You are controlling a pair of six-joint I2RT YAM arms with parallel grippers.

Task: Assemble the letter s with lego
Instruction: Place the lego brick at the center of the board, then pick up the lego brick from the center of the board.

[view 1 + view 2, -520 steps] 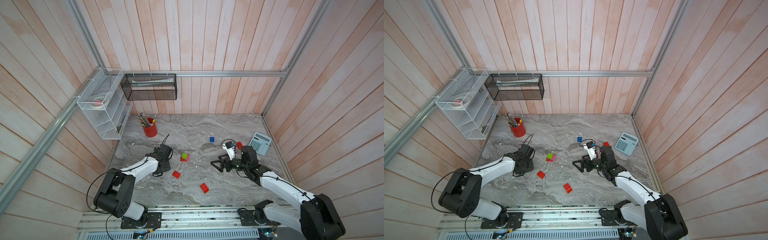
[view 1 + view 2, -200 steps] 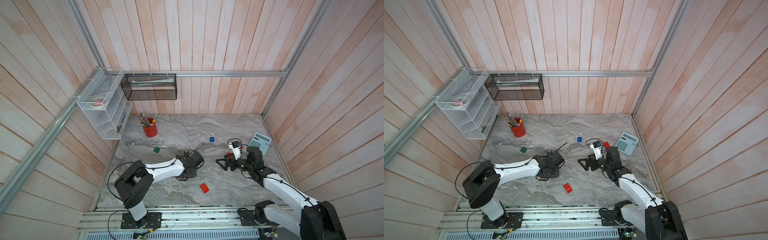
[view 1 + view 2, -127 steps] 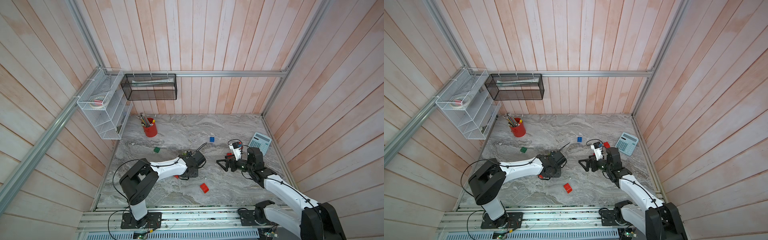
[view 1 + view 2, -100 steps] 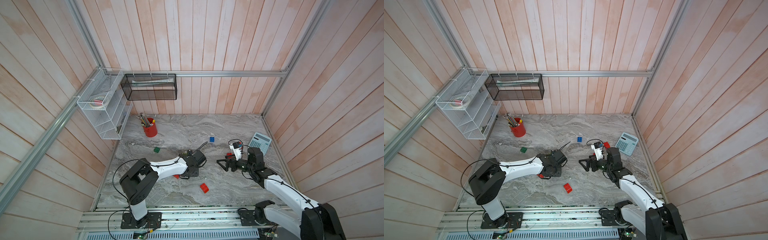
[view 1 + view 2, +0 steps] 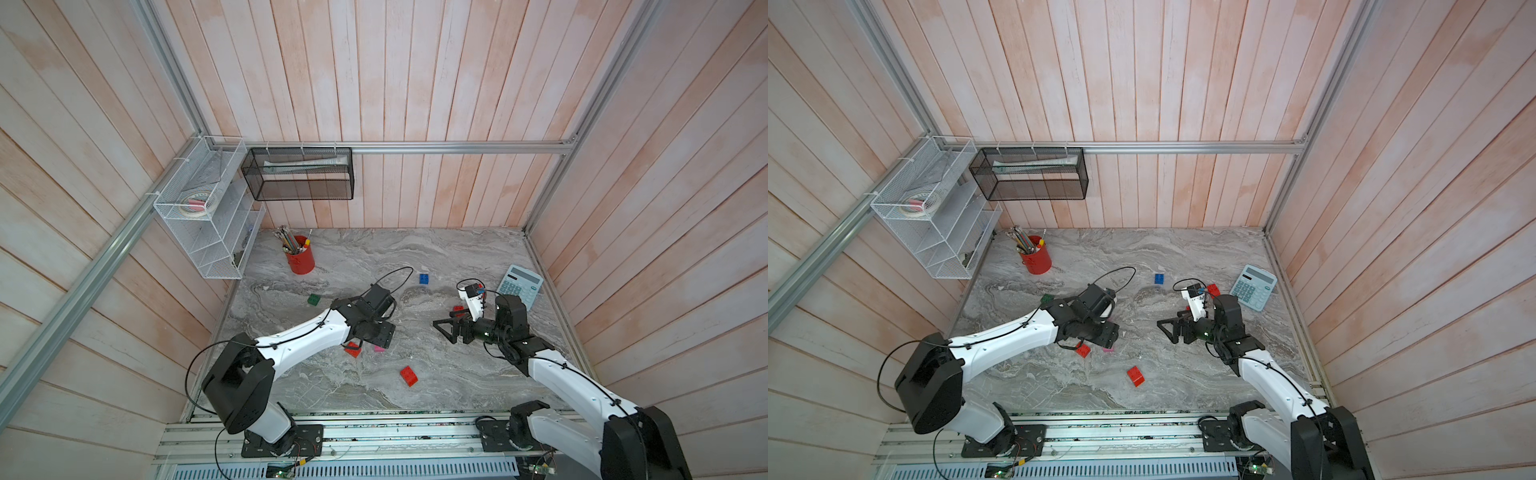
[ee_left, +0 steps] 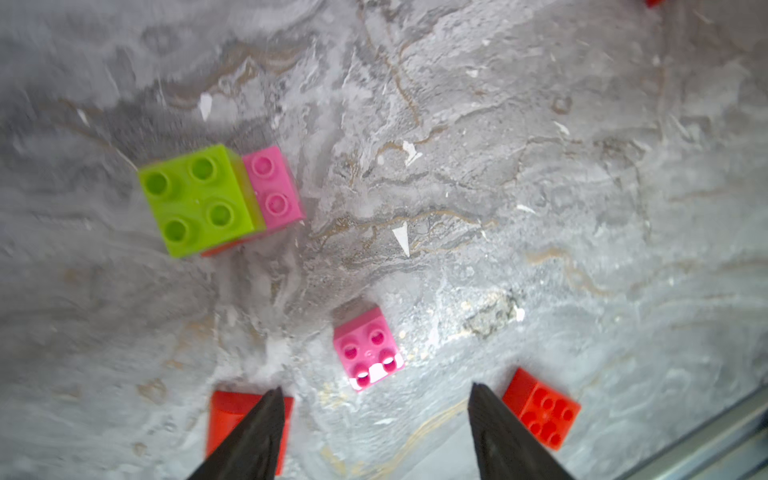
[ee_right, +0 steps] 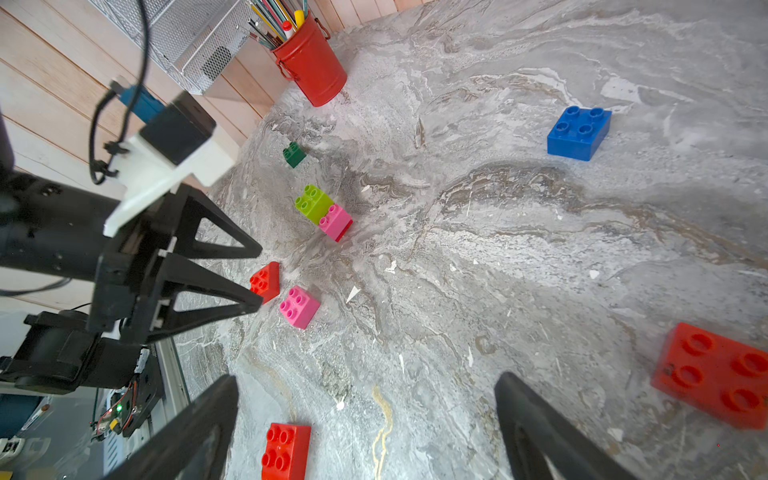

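Jaws of the left gripper [image 6: 376, 395] parted and empty, close to a loose pink brick [image 6: 368, 349], red brick [image 6: 540, 409] beside, right gripper [image 7: 365, 382] spread wide, holding nothing, green-and-pink stack [image 6: 216, 199] nearby on the table [image 7: 540, 249]

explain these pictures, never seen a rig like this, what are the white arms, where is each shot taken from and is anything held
Two white robot arms are mounted at the near edge of a marble table: the left arm and the right arm, each ending in two black jaws. The two wide pictures come from a twin camera overhead, so they look nearly alike. The two close pictures come from a camera on each wrist, looking past the jaws. On the table lie lego pieces: a stack topped by a lime green brick, a loose pink brick, red bricks, a blue brick and a dark green brick. A red pencil cup and a calculator sit toward the back. Both pairs of jaws stand open and hold nothing.
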